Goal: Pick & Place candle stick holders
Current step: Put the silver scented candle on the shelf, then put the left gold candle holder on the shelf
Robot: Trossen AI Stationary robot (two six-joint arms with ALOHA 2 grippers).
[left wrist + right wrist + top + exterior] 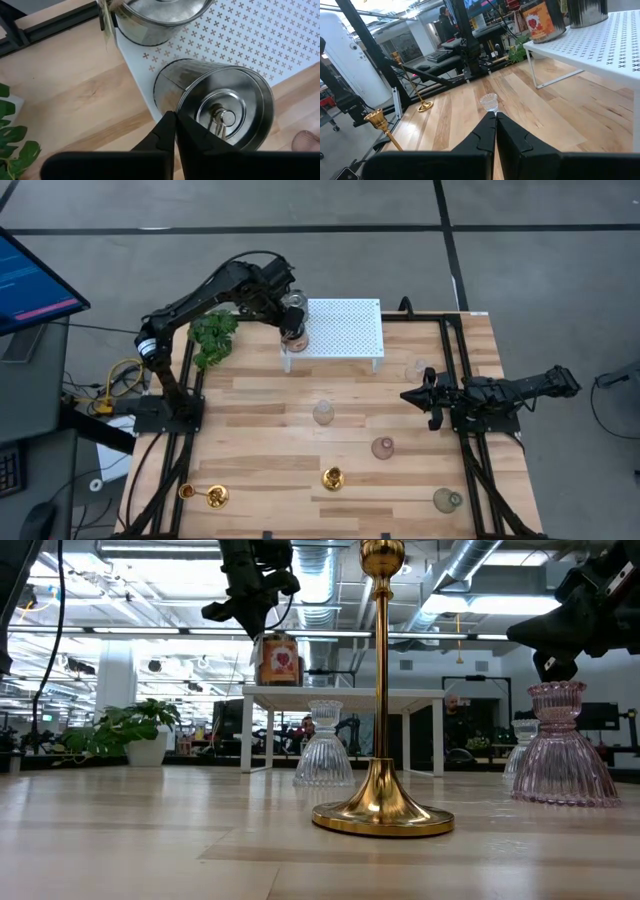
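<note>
Two gold candle stick holders (pixel 332 477) (pixel 213 497) stand upright on their round bases near the table's front edge. One of them fills the middle of the low view (pixel 382 810). No gripper is near them. My left gripper (pixel 175 120) is shut and slants down over a tin can (pixel 215 105) at the left end of the white perforated stand (pixel 345 330), far across the table. My right gripper (pixel 408 394) is shut and level above the table's right side, pointing left with nothing in it. My left gripper's shut fingertips (pixel 170 125) come from above at the upper side of the tin can (pixel 175 92), close to its lid's rim. I cannot tell whether they touch it. The can stands on the white stand.
A second can (pixel 160 15) stands on the stand just behind the first. Several glass vases (pixel 323 413) (pixel 383 447) (pixel 447 500) are scattered over the middle and right of the table. A potted plant (pixel 213 335) sits at the far left. Black rails run along both sides.
</note>
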